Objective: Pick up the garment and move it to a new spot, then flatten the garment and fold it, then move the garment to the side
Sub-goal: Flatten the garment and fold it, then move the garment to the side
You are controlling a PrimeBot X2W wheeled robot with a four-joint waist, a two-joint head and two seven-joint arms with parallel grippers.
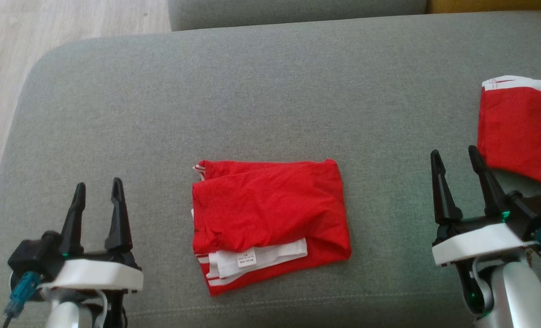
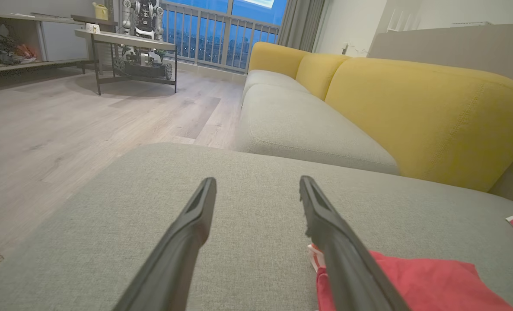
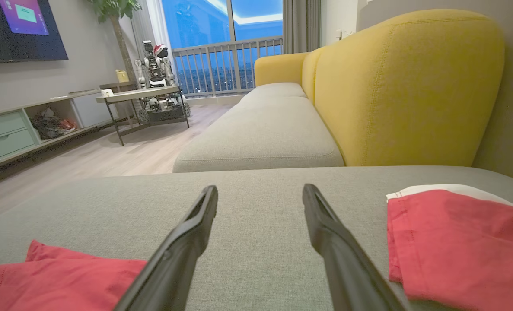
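A red garment [image 1: 270, 214] with white trim and a small label lies folded into a rough rectangle on the grey sofa cushion [image 1: 270, 91], near its front middle. It also shows at the lower right of the left wrist view as the red garment [image 2: 416, 280] and at the lower left of the right wrist view as the red garment [image 3: 57, 280]. My left gripper [image 1: 98, 187] hovers open to the garment's left, holding nothing. My right gripper [image 1: 455, 155] stands open to its right, also holding nothing.
A second folded red garment with a white edge [image 1: 521, 127] lies at the cushion's right edge, just right of my right gripper. Wooden floor [image 1: 69, 23] runs past the cushion's left edge. A yellow sofa back [image 3: 403, 86] rises behind the cushion.
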